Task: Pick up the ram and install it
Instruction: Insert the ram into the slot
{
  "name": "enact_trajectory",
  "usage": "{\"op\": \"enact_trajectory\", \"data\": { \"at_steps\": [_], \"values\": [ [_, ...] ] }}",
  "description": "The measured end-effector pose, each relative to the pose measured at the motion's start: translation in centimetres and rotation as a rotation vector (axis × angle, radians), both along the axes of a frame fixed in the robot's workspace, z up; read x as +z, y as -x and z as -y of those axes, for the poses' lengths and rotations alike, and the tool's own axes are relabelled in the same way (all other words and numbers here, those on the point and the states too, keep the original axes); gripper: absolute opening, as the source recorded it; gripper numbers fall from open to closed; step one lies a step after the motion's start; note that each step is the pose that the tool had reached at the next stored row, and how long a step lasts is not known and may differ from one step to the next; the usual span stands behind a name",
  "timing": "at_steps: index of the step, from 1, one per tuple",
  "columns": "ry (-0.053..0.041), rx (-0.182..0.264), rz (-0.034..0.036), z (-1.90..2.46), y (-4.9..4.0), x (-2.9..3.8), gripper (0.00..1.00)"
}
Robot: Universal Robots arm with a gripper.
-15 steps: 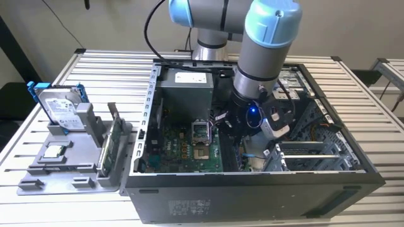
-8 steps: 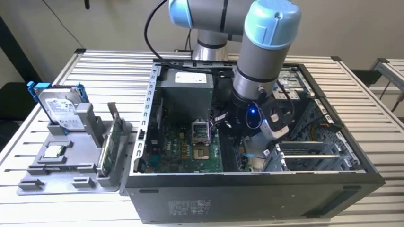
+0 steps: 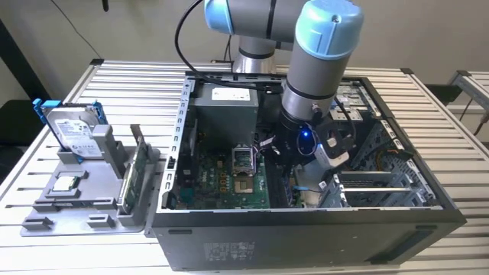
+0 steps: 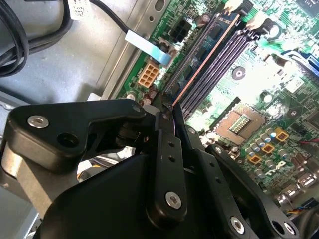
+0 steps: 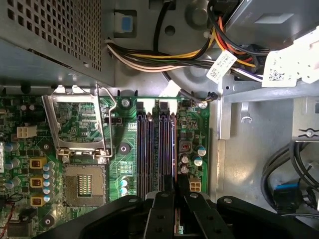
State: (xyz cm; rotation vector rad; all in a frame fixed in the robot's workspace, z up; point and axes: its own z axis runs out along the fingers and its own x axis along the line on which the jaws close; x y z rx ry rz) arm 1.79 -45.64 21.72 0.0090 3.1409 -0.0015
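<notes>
Table: a silver metal table made of long slats (image 3: 122,80), with a pale wall behind it.
Ram: the long, thin, dark blue-green ram stick (image 4: 204,62) stands on its edge in the outer one of the long dark memory slots (image 4: 227,57). In the first wrist view the ram (image 5: 175,149) is the slot row nearest the green board's edge.
Gripper: the black gripper (image 4: 167,107) is pinched narrow on the middle of the ram; both wrist views (image 5: 175,186) show its fingers close on each side of the stick.
Arm: the grey robot arm with light blue joints (image 3: 317,69) reaches down into the case.
Case: the big dark grey computer case (image 3: 306,240) lies on its side with the top open. Inside are the green main board (image 3: 229,183), a square silver chip socket (image 5: 82,186), a grey metal power box (image 3: 221,106) and a bunch of coloured wires (image 5: 149,57).
Room to move: the slots sit near a metal wall of the case, and wires lie close by.
Tray: a grey plastic tray (image 3: 68,212) sits just beside the case on the exterior view's left. It holds a silver hard drive in a blue frame (image 3: 75,132), an upright green card (image 3: 131,180) and a small square chip (image 3: 65,183).
</notes>
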Motion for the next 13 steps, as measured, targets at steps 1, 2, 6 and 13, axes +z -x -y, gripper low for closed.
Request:
{"op": "enact_trajectory", "data": {
  "at_steps": [1,2,6,13],
  "values": [
    [0.0002,0.0,-0.0001,0.0,0.0,0.01,0.14],
    [0.0001,0.0,0.0,-0.01,0.01,0.0,0.14],
    [0.0,0.0,0.0,-0.01,0.03,0.0,0.14],
    [0.0001,0.0,0.0004,-0.01,0.18,0.0,0.14]
  ]
}}
